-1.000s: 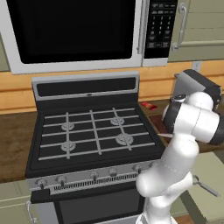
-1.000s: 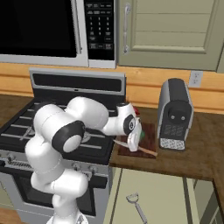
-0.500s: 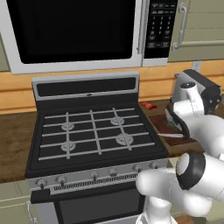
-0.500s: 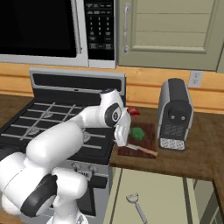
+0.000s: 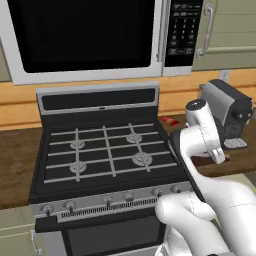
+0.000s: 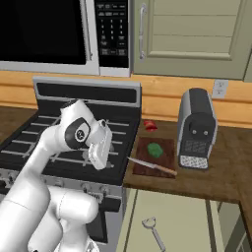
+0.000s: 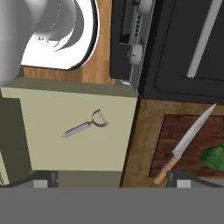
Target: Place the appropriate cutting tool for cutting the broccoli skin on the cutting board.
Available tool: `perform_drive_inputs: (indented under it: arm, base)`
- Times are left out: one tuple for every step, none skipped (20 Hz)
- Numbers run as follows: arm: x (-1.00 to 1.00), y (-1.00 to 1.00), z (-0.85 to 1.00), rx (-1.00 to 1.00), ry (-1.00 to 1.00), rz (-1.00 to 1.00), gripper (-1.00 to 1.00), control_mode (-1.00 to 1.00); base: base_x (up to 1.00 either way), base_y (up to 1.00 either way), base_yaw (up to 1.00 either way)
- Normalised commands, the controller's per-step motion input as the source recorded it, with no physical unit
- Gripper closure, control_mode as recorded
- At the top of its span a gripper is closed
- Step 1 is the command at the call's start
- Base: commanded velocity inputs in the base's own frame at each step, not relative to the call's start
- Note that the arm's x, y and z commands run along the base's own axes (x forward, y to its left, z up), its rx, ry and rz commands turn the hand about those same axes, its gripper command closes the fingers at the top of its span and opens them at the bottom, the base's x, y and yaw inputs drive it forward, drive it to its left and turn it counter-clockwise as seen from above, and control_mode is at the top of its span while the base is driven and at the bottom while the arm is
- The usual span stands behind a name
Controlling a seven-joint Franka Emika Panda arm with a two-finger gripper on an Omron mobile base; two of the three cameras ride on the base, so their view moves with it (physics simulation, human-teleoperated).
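Two candidate tools: peeler (image 7: 85, 126) low on pale surface, knife (image 7: 188, 140) already on cutting board (image 6: 153, 156).
Risk: gripper (image 7: 111, 179), jaws apart and empty, takes knife beside broccoli (image 6: 155, 149).

counter (image 6: 216, 177): wooden | on it: cutting board (image 6: 165, 147), grey coffee machine (image 6: 197, 129), small red item (image 6: 150, 125) | open drawer (image 7: 57, 148): peeler (image 7: 85, 124)

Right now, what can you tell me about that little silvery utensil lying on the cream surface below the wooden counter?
The slim silvery-grey peeler has a straight handle and a rounded, looped head at one end, and it looks like metal. It lies flat on a pale cream surface, seemingly an open drawer, beside the brown wooden counter. Nothing else touches it.
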Motion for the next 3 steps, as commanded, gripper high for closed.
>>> perform_drive_inputs:
  arm:
    - [-0.36,1.00,0.14,-0.13,0.00,0.07,-1.00,-1.00]
    - [-0.30,1.00,0.14,-0.11,0.00,0.07,-1.00,-1.00]
    - [-0.30,1.00,0.14,-0.10,0.00,0.07,-1.00,-1.00]
  base:
    - [0.00,0.00,0.00]
    - [0.00,0.00,0.00]
    - [0.00,0.00,0.00]
